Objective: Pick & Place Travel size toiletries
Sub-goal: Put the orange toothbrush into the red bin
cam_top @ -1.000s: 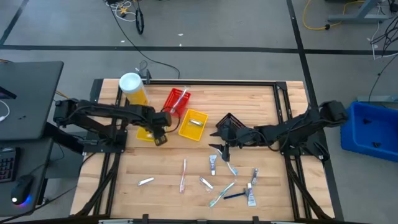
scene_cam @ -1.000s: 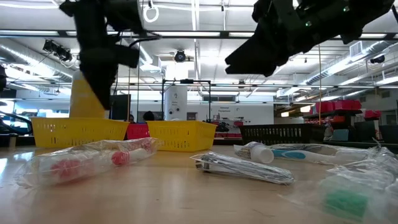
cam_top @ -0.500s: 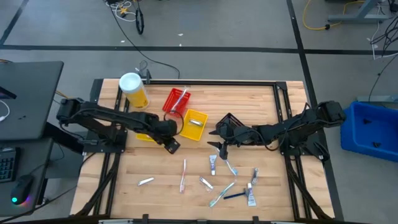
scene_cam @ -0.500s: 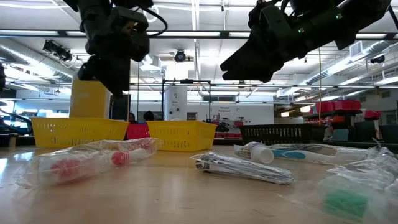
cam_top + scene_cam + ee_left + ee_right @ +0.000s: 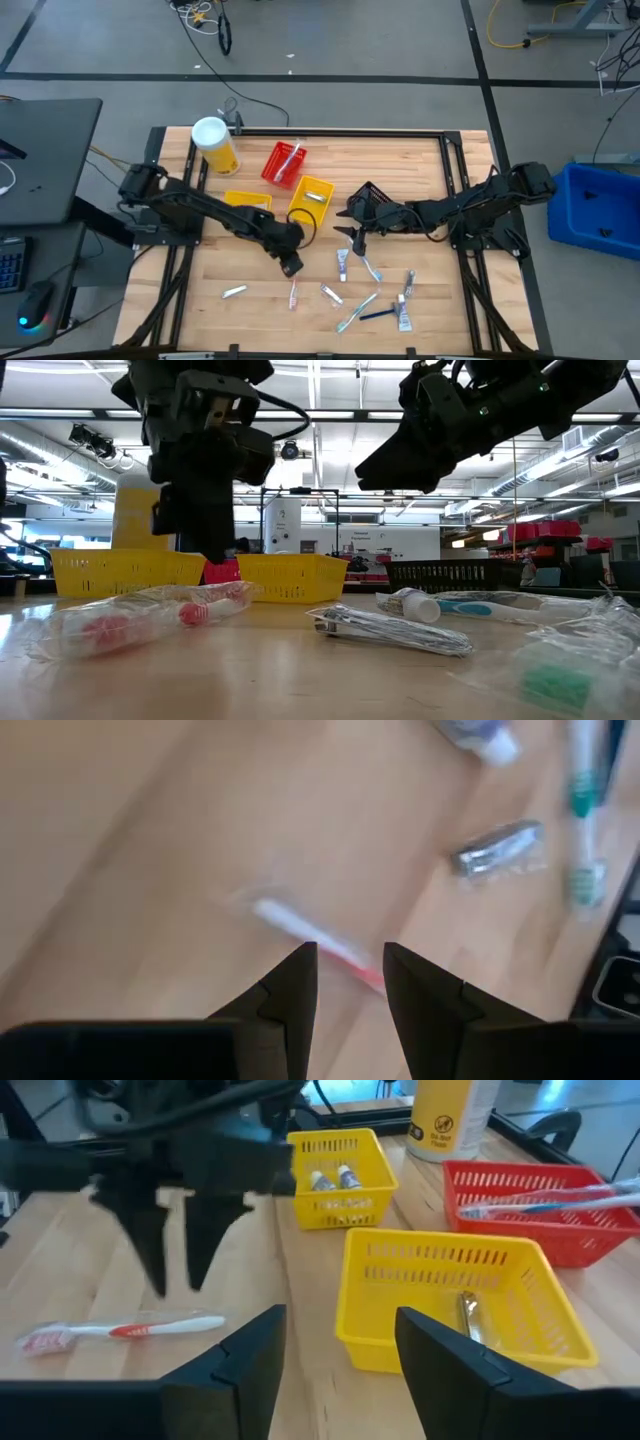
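We judge the step in hand to be a reach for the pink toothbrush (image 5: 293, 292): the left gripper (image 5: 291, 266) hangs just above it with its fingers (image 5: 290, 988) spread a little and nothing between them, the wrapped brush lying flat on the table (image 5: 200, 300) below and showing through the gap in the left wrist view. The next move calls for a straight descent and a close across the slim handle – the blurred wrist picture makes the alignment hard to judge, so it may need a small turn first. The right gripper (image 5: 356, 234) waits over the middle of the table, fingers apart and empty, near the black bin (image 5: 368, 193). Other toiletries lie scattered just beside – a white tube (image 5: 341, 264), a green toothbrush (image 5: 354, 312), a foil packet (image 5: 330, 293) – none touching the pink brush. The yellow bin (image 5: 311, 200), red bin (image 5: 283, 163) and the yellow canister (image 5: 213, 144) stand farther back, well clear of the reach
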`<action>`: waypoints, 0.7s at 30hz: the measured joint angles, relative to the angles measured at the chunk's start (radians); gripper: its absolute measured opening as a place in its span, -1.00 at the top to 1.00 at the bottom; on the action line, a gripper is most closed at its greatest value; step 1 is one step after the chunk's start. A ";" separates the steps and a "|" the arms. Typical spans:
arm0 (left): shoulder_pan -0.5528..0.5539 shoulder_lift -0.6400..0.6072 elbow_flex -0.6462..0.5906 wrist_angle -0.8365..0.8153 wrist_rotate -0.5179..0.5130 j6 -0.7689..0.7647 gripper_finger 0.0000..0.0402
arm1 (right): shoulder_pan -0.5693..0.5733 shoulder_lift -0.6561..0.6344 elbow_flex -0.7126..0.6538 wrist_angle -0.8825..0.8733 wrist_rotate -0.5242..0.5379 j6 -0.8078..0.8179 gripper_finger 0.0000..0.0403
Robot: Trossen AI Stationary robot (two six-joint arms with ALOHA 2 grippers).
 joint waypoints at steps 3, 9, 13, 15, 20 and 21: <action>-0.015 0.033 0.000 0.071 -0.003 0.011 0.33 | 0.000 0.000 0.000 -0.007 -0.044 0.033 0.04; -0.030 0.056 0.001 0.021 -0.071 -0.079 0.15 | 0.001 0.000 0.000 -0.029 -0.146 0.035 0.08; -0.030 0.073 0.002 0.010 -0.101 -0.137 0.06 | 0.001 0.000 0.000 -0.040 -0.156 0.034 0.11; -0.030 0.089 -0.001 0.003 -0.103 -0.146 0.05 | 0.001 0.000 0.000 -0.041 -0.156 0.033 0.12; -0.029 0.136 0.008 0.052 -0.098 -0.155 0.06 | 0.001 0.000 0.000 -0.059 -0.156 0.028 0.14; -0.027 0.135 0.006 0.058 -0.098 -0.144 0.06 | 0.001 0.000 -0.001 -0.067 -0.156 0.026 0.15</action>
